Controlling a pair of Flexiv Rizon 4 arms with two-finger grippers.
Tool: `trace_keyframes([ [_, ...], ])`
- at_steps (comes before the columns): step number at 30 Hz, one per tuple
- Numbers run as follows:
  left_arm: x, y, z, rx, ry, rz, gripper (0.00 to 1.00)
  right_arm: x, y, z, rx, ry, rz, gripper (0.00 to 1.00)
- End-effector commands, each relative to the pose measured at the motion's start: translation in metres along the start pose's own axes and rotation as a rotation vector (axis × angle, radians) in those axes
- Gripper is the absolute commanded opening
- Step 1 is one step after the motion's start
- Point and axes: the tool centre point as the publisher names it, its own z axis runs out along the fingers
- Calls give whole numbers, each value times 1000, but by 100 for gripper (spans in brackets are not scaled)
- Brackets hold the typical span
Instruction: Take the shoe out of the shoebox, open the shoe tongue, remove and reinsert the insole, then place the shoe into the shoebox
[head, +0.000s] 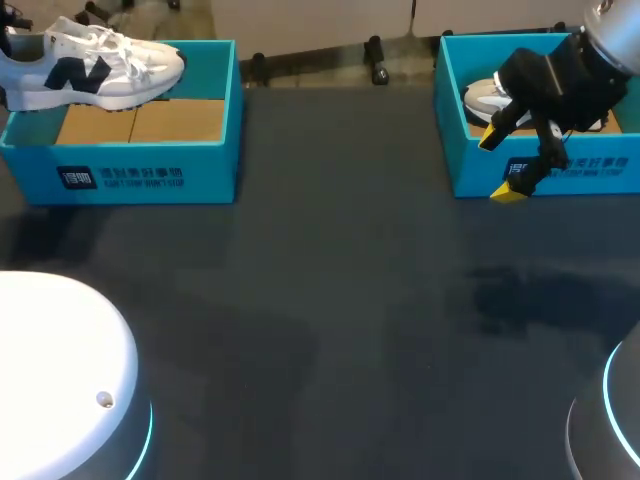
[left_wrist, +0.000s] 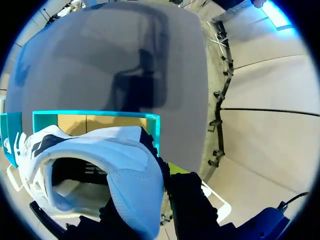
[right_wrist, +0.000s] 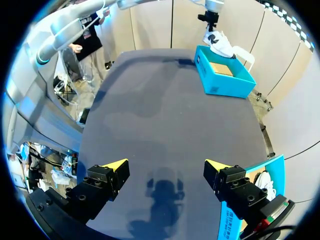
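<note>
Mostly dark table (head: 330, 300), teal shoebox (head: 212, 175), white shoe (head: 95, 65)

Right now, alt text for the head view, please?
A white sneaker is held above the left teal shoebox. The right gripper, open, hangs at the front wall of the right teal shoebox, which holds a second sneaker.

I count two teal shoeboxes (head: 150, 175), two white shoes (head: 90, 65) and two claws (head: 500, 167) at one dark surface (head: 330, 300).

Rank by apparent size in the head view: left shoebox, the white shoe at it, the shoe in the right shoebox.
Largest to smallest: left shoebox, white shoe, right-hand shoe (mostly hidden; visible part only).
</note>
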Motion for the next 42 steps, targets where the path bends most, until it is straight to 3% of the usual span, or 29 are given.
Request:
trace_keyframes([
  [1, 1, -1, -2, -3, -2, 0, 0, -2, 1, 1, 4, 3, 1, 100],
  [11, -5, -1, 4, -6, 6, 50, 0, -2, 1, 1, 4, 3, 1, 100],
  [26, -23, 29, 53, -48, -2, 98, 0, -2, 1, 1, 4, 3, 1, 100],
  [42, -51, 38, 98, -57, -29, 106, 0, -2, 1, 1, 4, 3, 1, 100],
])
